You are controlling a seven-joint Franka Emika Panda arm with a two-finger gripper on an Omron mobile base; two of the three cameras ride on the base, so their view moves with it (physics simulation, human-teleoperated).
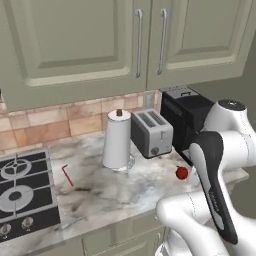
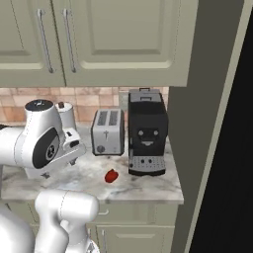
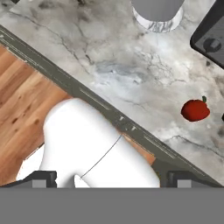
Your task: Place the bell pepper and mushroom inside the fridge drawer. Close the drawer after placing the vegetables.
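One bell pepper [image 1: 182, 173], marble counter [image 1: 115, 187]

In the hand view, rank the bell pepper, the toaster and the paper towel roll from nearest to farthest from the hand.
From the hand:
1. bell pepper, on the counter, right side of that view.
2. toaster, upper right corner, and paper towel roll, top edge: both farther, too close to call between them.

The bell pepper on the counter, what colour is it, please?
Glossy red bell pepper, clearest in the hand view.
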